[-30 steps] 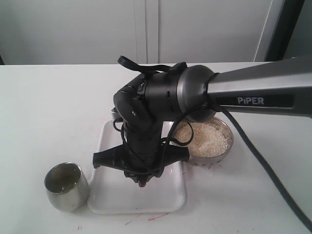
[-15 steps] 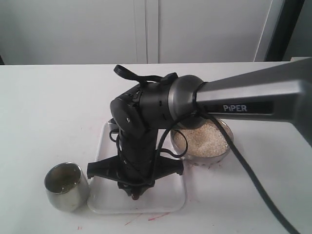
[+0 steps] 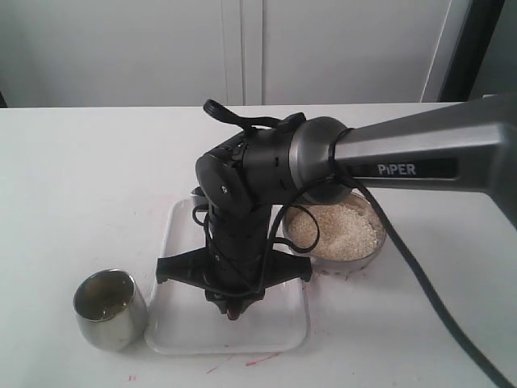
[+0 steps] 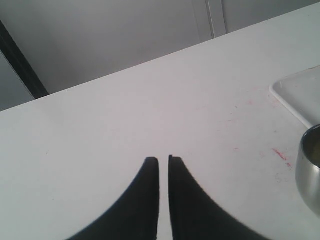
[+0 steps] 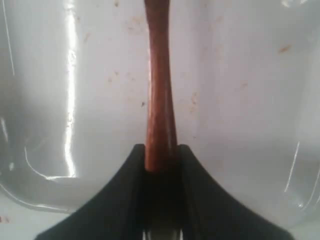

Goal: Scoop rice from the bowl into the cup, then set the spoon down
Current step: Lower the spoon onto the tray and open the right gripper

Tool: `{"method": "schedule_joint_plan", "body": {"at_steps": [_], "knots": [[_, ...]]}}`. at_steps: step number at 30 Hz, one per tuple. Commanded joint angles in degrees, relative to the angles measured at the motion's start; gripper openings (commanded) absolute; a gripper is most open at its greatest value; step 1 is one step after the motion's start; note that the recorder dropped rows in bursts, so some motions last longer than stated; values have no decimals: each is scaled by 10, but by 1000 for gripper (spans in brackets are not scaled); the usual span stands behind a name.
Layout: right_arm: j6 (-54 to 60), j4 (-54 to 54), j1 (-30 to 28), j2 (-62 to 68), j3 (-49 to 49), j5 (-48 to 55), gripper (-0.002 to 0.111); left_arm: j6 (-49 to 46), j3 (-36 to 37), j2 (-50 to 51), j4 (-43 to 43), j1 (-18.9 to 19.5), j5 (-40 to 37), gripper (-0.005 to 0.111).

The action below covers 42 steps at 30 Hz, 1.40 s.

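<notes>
My right gripper [image 3: 233, 311] points down over the white tray [image 3: 279, 327] and is shut on the spoon. The right wrist view shows the spoon's [image 5: 160, 90] reddish-brown handle clamped between the fingertips of that gripper [image 5: 161, 148], running out over the tray floor [image 5: 240, 100]; its oval end is out of view. The bowl [image 3: 367, 257] holds a mound of rice [image 3: 339, 226], right of the tray and partly behind the arm. The cup [image 3: 109, 309] stands left of the tray. My left gripper [image 4: 163, 159] is partly open and holds nothing above bare table, with the cup's rim [image 4: 311, 167] off to one side.
The right arm's dark wrist [image 3: 242, 186] and cable hang over the tray's middle and hide its far part. A tray corner [image 4: 300, 95] shows in the left wrist view. Faint red marks [image 3: 242, 362] dot the table by the tray's front edge.
The right arm dipped left and toward the tray's front half a second ago, then came back slightly right and up. Bowl, cup and tray have not moved.
</notes>
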<state>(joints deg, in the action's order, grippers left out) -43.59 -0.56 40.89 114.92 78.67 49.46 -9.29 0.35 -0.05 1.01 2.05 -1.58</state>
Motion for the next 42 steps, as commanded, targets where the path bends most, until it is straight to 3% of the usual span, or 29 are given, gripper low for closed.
{"method": "schedule_joint_plan", "body": {"at_steps": [1,9,21,27,36,42], "knots": [[6,6,-4,0,1,-3,7,1,-4,1,-5,-2,3,14],[14,6,-4,0,1,-30,31,1,-4,1,-5,-2,3,14],[35,6,-4,-7,1,-27,32,1,-4,1,-5,-2,3,14],[99,6,-4,-47,1,-25,31,1,-4,1,-5,-2,3,14],[266,6,-3,-165,-7,130,1,1,-4,1,-5,-2,3,14],[288,6,-3,-303,-92,133,0,1,-4,1,-5,-2,3,14]]}}
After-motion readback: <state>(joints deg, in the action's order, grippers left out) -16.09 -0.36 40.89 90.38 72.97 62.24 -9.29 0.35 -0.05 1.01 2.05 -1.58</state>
